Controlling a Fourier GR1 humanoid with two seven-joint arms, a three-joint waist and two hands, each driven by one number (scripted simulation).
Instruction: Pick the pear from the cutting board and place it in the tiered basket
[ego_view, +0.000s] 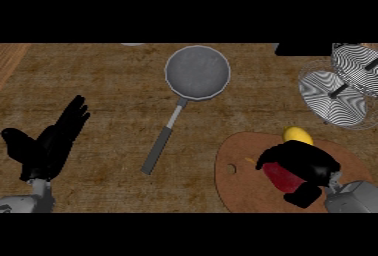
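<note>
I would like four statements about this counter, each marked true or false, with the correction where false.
1. The frying pan lies on the cutting board. False: it lies on the counter, left of the board.
2. The right hand curls over a red fruit on the board. True.
3. The left hand holds the pan's handle. False: it rests open at the left, apart from the pan.
4. A yellow fruit lies at the board's far edge. True.

Pan (196, 72) lies left of cutting board (244, 185), tiered basket (336, 95) behind it.
</note>
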